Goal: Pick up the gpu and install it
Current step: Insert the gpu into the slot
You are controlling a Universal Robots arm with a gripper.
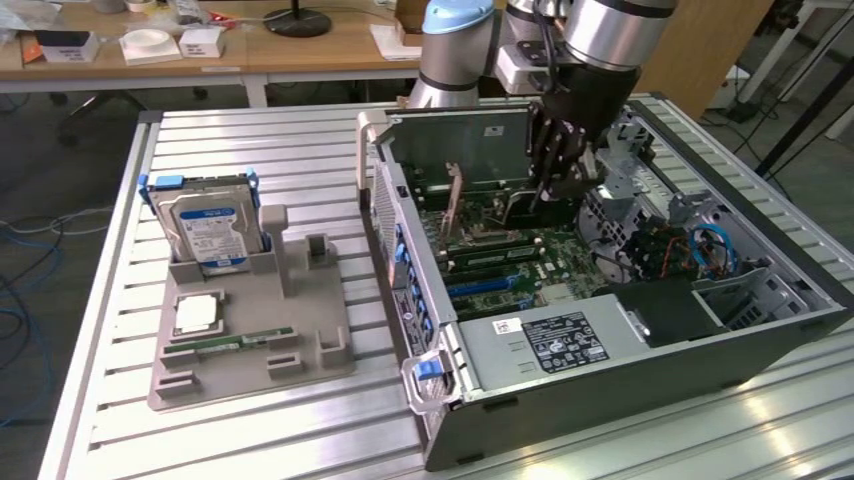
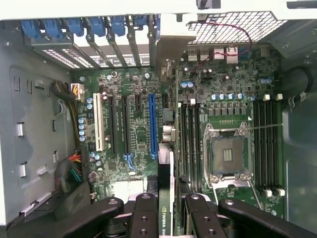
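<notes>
My gripper point(image 1: 558, 188) reaches down into the open computer case point(image 1: 747, 330), shut on the gpu point(image 1: 457, 205). The card stands on edge above the motherboard point(image 1: 514, 265). In the wrist view the gpu point(image 2: 166, 168) shows as a thin green edge clamped between the black fingers point(image 2: 144, 210) of the gripper point(image 2: 166, 206). Its silver bracket point(image 2: 171, 42) lies by the rear slot openings. The card runs alongside the blue expansion slot point(image 2: 152, 124), between that slot and the memory slots. Whether it touches a slot is hidden.
A grey holder point(image 1: 247, 340) on the table at the exterior view's left carries a hard drive point(image 1: 207, 228), a processor chip point(image 1: 198, 312) and a memory stick point(image 1: 240, 342). Inside the case are the power supply point(image 1: 561, 340), drive cage point(image 1: 627, 200), cables and an empty processor socket point(image 2: 225, 156).
</notes>
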